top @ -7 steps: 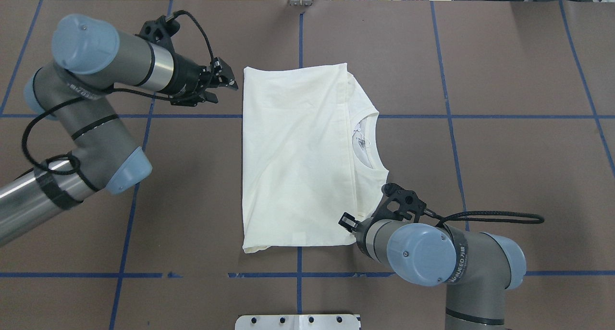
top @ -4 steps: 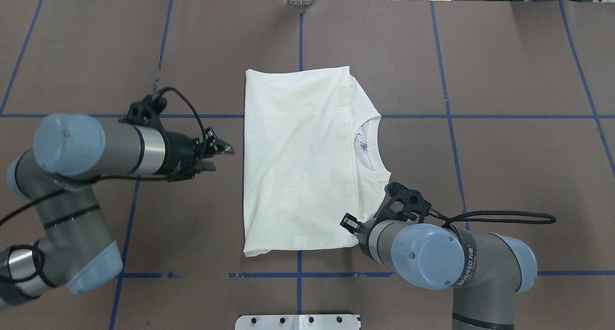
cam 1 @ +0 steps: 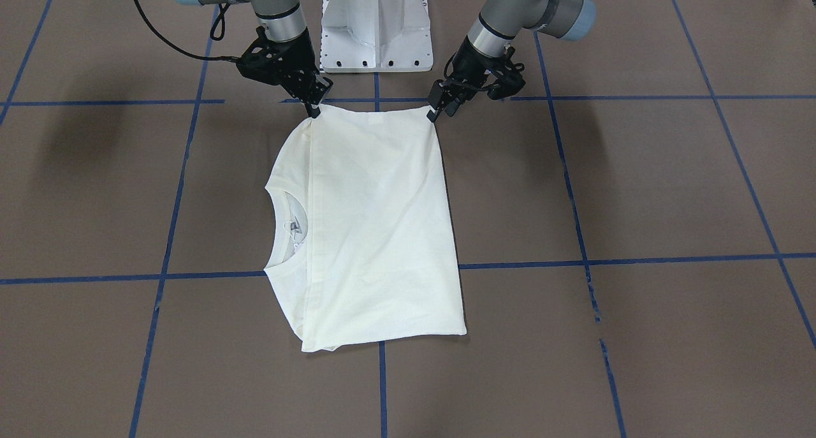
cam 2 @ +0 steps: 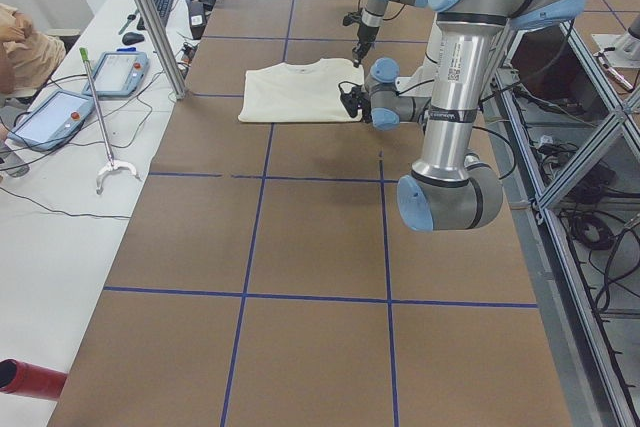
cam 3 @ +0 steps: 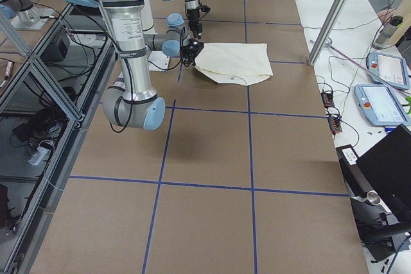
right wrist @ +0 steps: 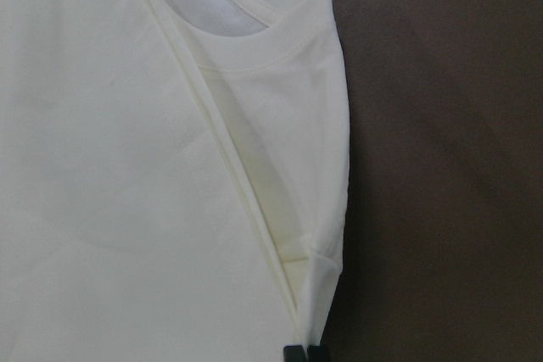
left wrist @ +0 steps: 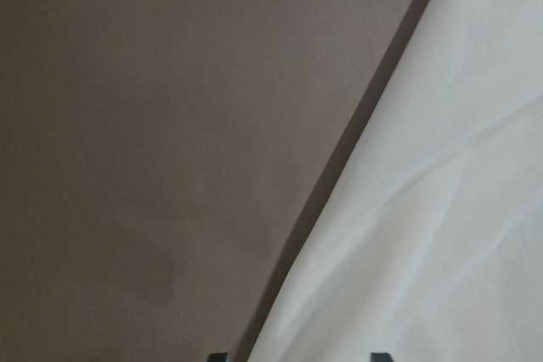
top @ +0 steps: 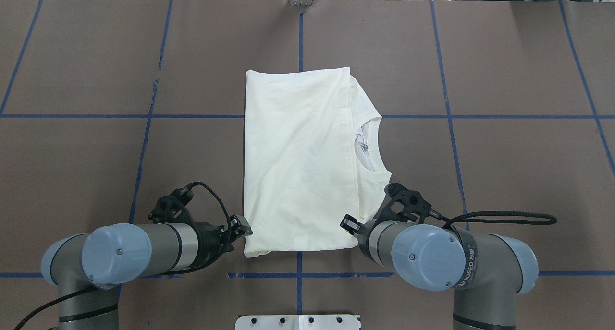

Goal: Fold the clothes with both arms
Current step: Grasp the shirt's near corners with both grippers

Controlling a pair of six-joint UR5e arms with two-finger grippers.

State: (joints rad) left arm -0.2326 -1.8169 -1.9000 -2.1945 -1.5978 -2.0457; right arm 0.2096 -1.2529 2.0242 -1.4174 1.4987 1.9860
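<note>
The cream T-shirt (top: 298,162) lies folded, plain side up, on the brown table, with its collar (top: 367,142) on the right. The cat print is hidden. My left gripper (top: 245,230) is at the shirt's near-left corner. In the left wrist view its two fingertips stand wide apart, open, with the shirt's edge (left wrist: 441,209) between them. My right gripper (top: 352,230) is at the near-right corner. In the right wrist view (right wrist: 305,352) it is shut on the shirt's corner (right wrist: 318,294). In the front view the left gripper (cam 1: 435,111) and the right gripper (cam 1: 314,111) sit at the two corners nearest the base.
The white pedestal base (cam 1: 376,23) stands just behind the shirt's near edge. Blue tape lines (top: 447,116) grid the brown table. A bench with teach pendants (cam 2: 60,112) runs along the far side of the table.
My left arm has swung from the shirt's far-left corner along its left edge to the near-left corner. The right arm and the shirt have hardly moved.
</note>
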